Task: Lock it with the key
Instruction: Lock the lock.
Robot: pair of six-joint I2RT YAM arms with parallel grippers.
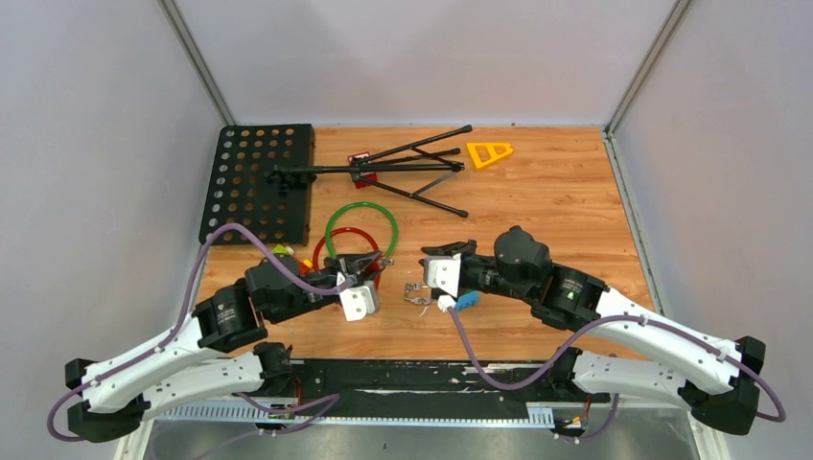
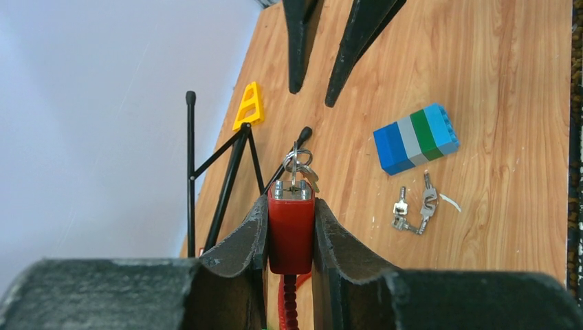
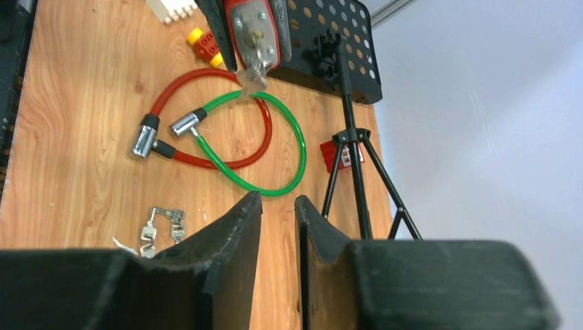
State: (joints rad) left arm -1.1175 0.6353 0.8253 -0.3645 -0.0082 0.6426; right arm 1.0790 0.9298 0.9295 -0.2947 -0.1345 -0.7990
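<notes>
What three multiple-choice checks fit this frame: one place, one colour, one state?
1. Where do the loose keys lie?
A) on the black perforated board
B) on the table beside the striped block
C) inside the green cable loop

2. What colour is the lock body between the fingers of the left gripper?
A) green
B) yellow
C) red

3. How is the left gripper?
A) open, empty
B) shut on the lock body
C) shut on the loose keys

Answers:
1 B, the keys rest on bare wood next to the block.
2 C, the left wrist view shows a red casing.
3 B, both fingers press on the casing's sides.
</notes>
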